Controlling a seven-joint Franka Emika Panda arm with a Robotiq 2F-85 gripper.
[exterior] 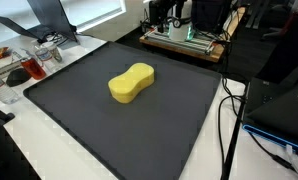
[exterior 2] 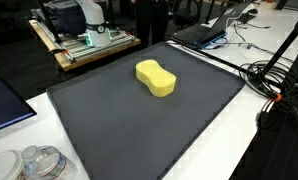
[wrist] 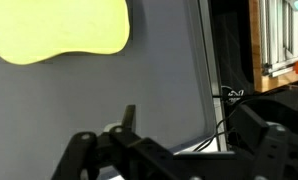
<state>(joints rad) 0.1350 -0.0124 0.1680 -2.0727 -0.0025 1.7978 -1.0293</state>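
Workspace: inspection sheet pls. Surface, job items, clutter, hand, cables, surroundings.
Surface: dark mat flat on white table.
Job's things: yellow sponge lying mid-mat, untouched.
Clutter: containers off one mat corner; coiled cables off another.
Hand: hand open, empty, over mat, clear of sponge; seen in all views.
Cables: black cables loose on table beside mat edge.
Surroundings: wooden cart with machine; laptop.

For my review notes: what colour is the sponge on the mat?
Yellow. The sponge shows best in an exterior view, on the dark mat.
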